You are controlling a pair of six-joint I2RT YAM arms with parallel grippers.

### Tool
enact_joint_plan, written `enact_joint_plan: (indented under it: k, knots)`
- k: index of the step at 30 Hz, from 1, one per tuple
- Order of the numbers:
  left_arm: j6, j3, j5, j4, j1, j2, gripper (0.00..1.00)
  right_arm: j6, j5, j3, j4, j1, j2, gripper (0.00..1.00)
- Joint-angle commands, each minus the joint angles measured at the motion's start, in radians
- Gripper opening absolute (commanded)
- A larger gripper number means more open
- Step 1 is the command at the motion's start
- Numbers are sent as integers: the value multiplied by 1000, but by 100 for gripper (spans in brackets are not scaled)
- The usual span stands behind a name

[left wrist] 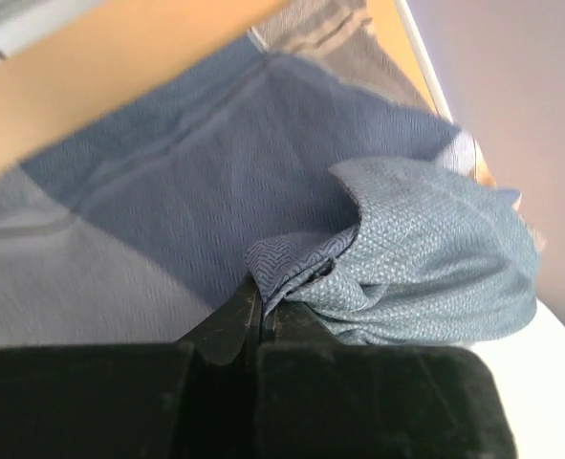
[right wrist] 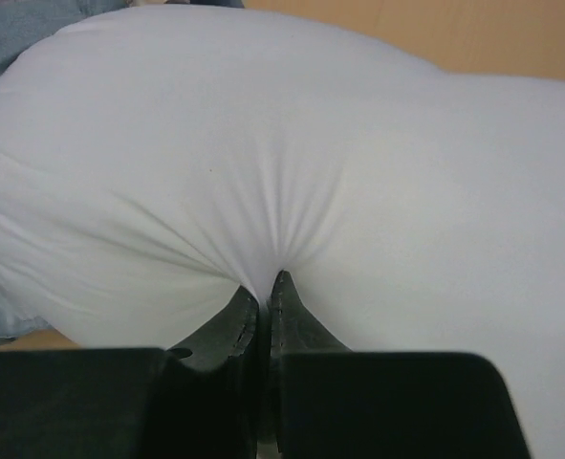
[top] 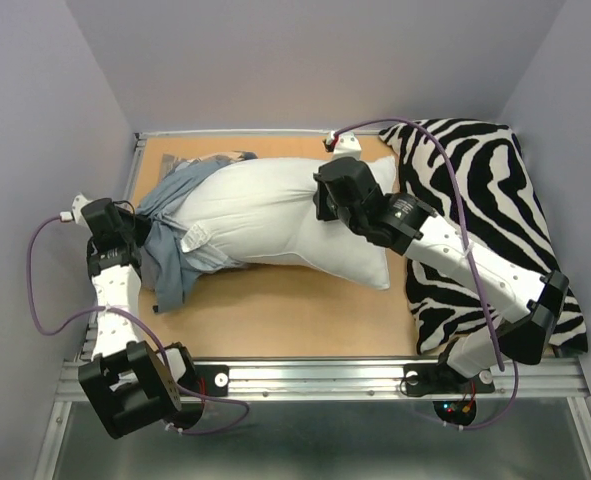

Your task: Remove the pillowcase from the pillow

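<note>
- The pillowcase (top: 170,240) is bunched over the 9 o'clock end of the pillow (top: 265,215), with its plain dusty-blue side facing out. A further part of it lies flat on the bench (top: 295,310) toward 11 o'clock.
- The pillow is held up lengthwise above the middle of the bench. Its white surface is bare from the bunched fabric to its 3 o'clock end.
- The left gripper (left wrist: 260,301) is at the 9 o'clock edge of the pillowcase. Its jaws are pressed together on a gathered fold of the blue fabric.
- The right gripper (right wrist: 263,287) is over the 3 o'clock half of the pillow. Its jaws are closed on a pinch of the white cover, and creases radiate from the pinch.
- A zebra-striped cushion (top: 485,200) lies just beside the pillow at 3 o'clock, and the right arm crosses above it.
</note>
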Motion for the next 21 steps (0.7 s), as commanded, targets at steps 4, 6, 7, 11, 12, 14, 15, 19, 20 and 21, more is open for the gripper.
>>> enact_joint_plan:
  k: [4, 6, 7, 11, 12, 14, 15, 19, 20, 21]
  knots:
    - [20, 74, -247, 48, 134, 39, 0, -118, 302, 334, -168, -54, -37, 1]
    - [20, 83, -261, 50, 137, 59, 0, -124, 325, 385, -202, -56, -40, 1]
    - [19, 83, -261, 50, 139, 62, 0, -131, 331, 423, -210, -56, -45, 1]
    - [25, 97, -270, 59, 145, 93, 0, -157, 385, 494, -238, -56, -74, 1]
    - [25, 101, -268, 60, 149, 97, 0, -167, 413, 509, -242, -56, -83, 1]
    - [26, 112, -268, 66, 156, 116, 0, -191, 448, 547, -254, -54, -89, 1]
    - [26, 129, -261, 65, 157, 122, 0, -202, 454, 555, -259, -56, -94, 0]
    - [45, 175, -195, 77, 157, 154, 0, -184, 393, 532, -288, -56, -95, 0]
    - [49, 185, -184, 98, 142, 160, 0, -158, 369, 511, -291, -56, -97, 1]
    - [74, 196, -160, 108, 128, 166, 0, -141, 318, 459, -291, -54, -98, 1]
